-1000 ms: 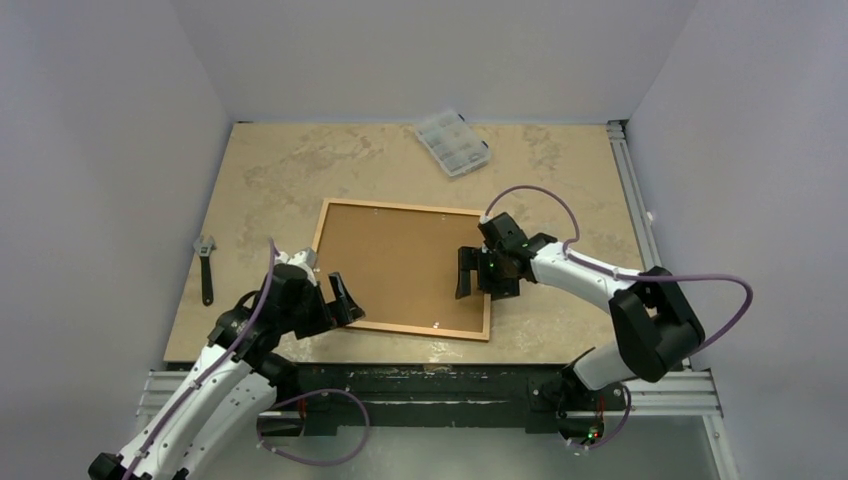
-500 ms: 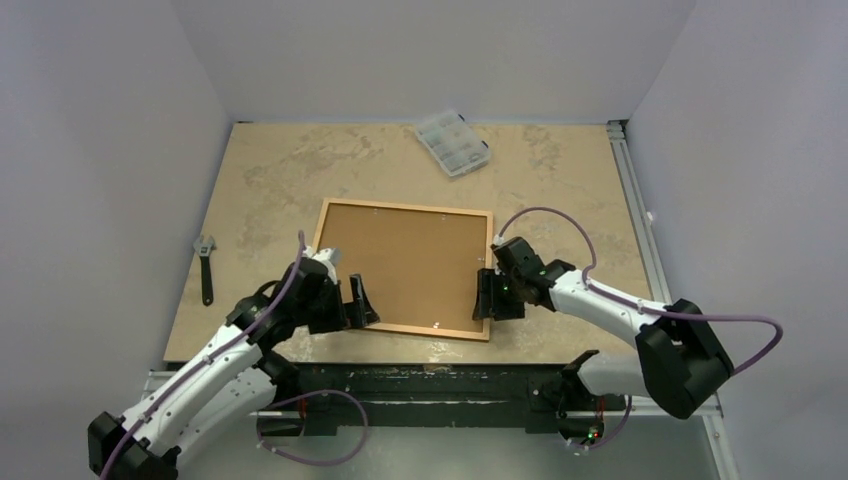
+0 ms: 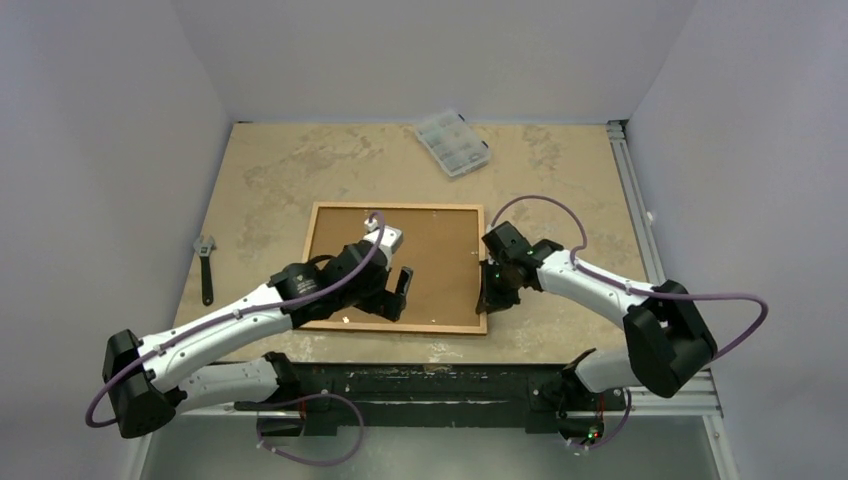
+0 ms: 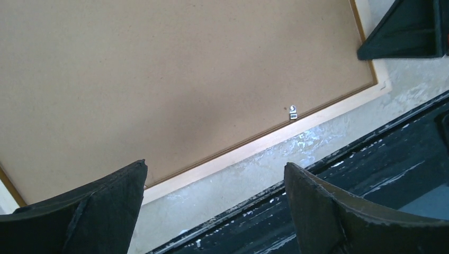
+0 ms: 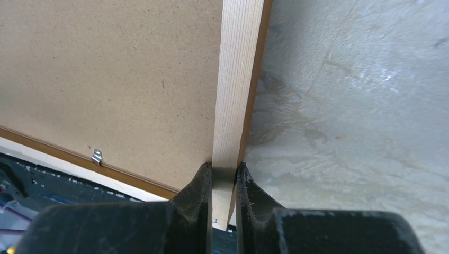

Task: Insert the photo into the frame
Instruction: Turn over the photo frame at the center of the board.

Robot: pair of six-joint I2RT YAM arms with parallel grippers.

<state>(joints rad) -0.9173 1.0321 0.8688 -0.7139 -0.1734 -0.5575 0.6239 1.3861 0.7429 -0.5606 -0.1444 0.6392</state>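
The frame (image 3: 430,207) lies back up on the table, and the brown backing board (image 3: 440,260) fills it. The photo is hidden or out of view. My right gripper (image 3: 487,300) is shut on the frame's right rail (image 5: 238,74) close to the near right corner, with one finger on each side of the pale wood. My left gripper (image 3: 398,297) hangs open over the near part of the board. In the left wrist view its wide-apart fingers (image 4: 215,164) straddle the near rail (image 4: 254,145) and hold nothing.
A clear plastic compartment box (image 3: 452,142) sits at the back of the table. A wrench (image 3: 205,268) lies near the left edge. A small metal clip (image 4: 292,111) sits on the board's near edge. The black mounting rail (image 3: 430,380) runs along the near side.
My right gripper has closed on the frame's right rail. My left arm has swung right, from the frame's near left corner to above the board. The frame has shifted slightly left.
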